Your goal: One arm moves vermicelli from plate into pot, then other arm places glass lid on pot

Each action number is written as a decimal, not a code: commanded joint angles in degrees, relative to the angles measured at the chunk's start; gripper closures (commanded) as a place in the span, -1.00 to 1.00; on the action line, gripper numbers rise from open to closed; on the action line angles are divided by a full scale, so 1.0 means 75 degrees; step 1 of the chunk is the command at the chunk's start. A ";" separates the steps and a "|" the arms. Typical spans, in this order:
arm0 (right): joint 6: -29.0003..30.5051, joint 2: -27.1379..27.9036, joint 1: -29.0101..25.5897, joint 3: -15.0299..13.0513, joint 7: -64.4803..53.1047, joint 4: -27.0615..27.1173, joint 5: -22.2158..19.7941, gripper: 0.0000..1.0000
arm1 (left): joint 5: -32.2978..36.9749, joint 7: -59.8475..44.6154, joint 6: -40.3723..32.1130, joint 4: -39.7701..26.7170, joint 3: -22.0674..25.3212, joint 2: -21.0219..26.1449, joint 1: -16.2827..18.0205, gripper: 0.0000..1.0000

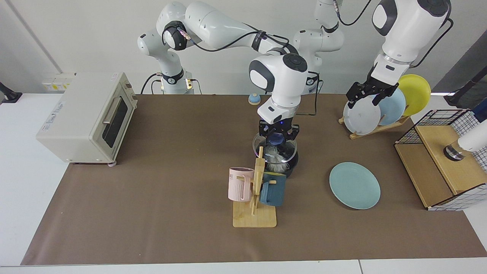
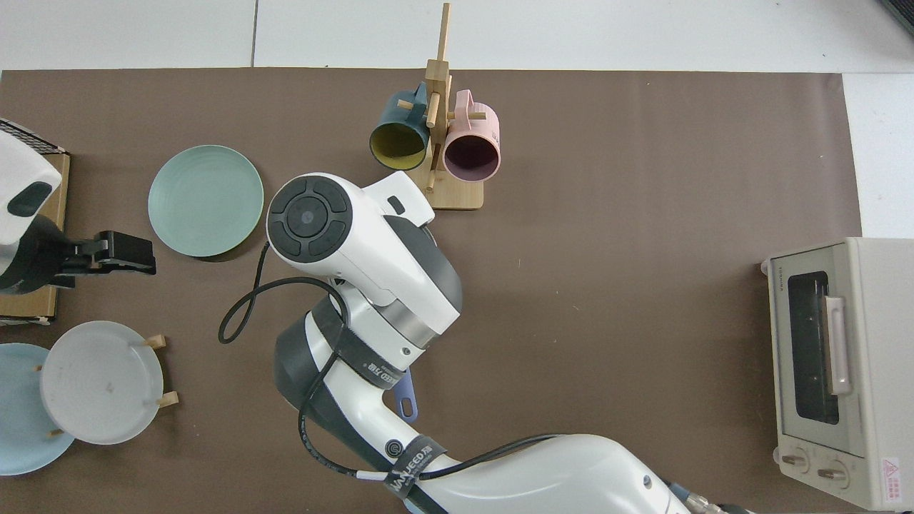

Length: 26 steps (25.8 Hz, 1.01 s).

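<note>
One glass lid (image 1: 275, 146) over pot (image 1: 291, 164) rim

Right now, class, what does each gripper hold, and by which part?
The right gripper holds the glass lid by its blue knob, over the pot. The left gripper holds nothing.

This is a robotics lab got up as a kitchen. Two white jointed robot arms (image 1: 213, 26) rise from bases at twelve o'clock on a white counter (image 1: 23, 160), against a bare pale wall, with black cables (image 1: 228, 43) looping along the arms and green indicator lights at their bases. A brown paper-like mat (image 1: 152, 198) covers the work area. On it stand staged household props: a cream toaster oven (image 1: 83, 114) at nine o'clock, a wooden mug tree (image 1: 255, 198) with a pink mug and a dark blue mug at six, and a wooden rack of plates (image 1: 384, 106) near two.
</note>
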 commanded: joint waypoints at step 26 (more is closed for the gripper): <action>0.0785 0.0608 -0.0009 -0.0009 -0.0257 0.0368 -0.0081 1.00 | -0.0025 0.0037 -0.0064 -0.0073 0.0053 -0.0175 -0.0057 -1.00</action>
